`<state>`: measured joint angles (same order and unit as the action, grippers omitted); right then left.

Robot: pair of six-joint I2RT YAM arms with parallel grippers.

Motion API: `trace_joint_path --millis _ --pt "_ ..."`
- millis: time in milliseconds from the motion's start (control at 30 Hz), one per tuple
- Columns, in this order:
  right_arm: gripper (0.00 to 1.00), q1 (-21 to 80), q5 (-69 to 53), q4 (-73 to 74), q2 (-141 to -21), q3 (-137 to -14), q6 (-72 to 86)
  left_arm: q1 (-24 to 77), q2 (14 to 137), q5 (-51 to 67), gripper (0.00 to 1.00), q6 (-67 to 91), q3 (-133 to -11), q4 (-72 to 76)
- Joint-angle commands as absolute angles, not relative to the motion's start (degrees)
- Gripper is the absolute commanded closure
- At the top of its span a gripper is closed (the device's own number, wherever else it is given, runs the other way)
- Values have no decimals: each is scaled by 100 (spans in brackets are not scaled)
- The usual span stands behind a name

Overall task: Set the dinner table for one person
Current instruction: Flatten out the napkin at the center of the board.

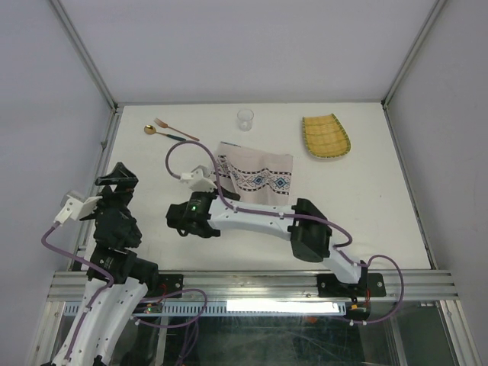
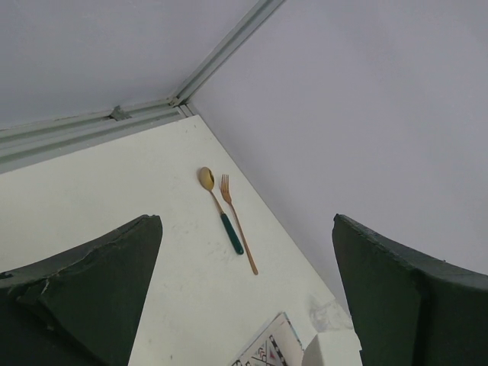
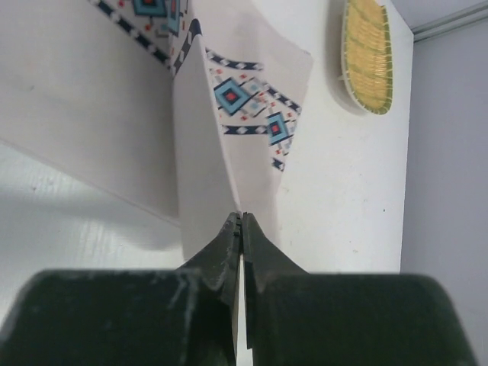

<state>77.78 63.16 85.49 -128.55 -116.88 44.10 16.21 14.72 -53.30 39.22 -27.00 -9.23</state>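
Note:
The pale cloth placemat (image 1: 255, 177) with a blue-red patterned band lies crumpled at the middle of the white dinner table (image 1: 366, 213). My right gripper (image 3: 242, 217) is shut on a fold of the placemat (image 3: 252, 99), which rises in a ridge up to the jaws. In the top view the right gripper (image 1: 216, 174) sits at the mat's left edge. My left gripper (image 1: 118, 177) hangs open and empty above the table's left side. Its dark fingers (image 2: 99, 290) frame a green-handled spoon (image 2: 221, 210) and a copper fork (image 2: 238, 221).
The spoon (image 1: 160, 132) and fork (image 1: 174, 128) lie at the back left. A clear glass (image 1: 245, 118) stands at the back centre. A yellow-green woven plate (image 1: 325, 136) rests at the back right, also visible as the plate (image 3: 367, 53). Metal rails and grey walls ring the table.

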Motion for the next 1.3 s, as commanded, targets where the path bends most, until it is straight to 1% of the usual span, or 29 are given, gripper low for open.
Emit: trace_joint_path --millis 0,267,600,800,967,1267 --pt "100 7519 6900 8768 -11912 -11690 4607 1675 1726 -4968 1 4155 -2512 -480" --pt "100 7099 7178 8775 -11074 -10997 4915 1667 2354 -4205 1 4336 -2009 498" --pt "100 6575 6978 8772 -10087 -9983 5302 1680 3833 -2834 2 4187 -1534 2726" --pt "100 6270 6789 8781 -9569 -9329 5507 1679 4589 -2497 2 4133 -1494 3557" --pt "100 5992 6789 8784 -9160 -8782 5495 1720 5080 -2288 2 4090 -1572 3944" --pt "100 5512 7199 8773 -8219 -7850 5108 1923 5901 -1970 2 4061 -1646 4855"
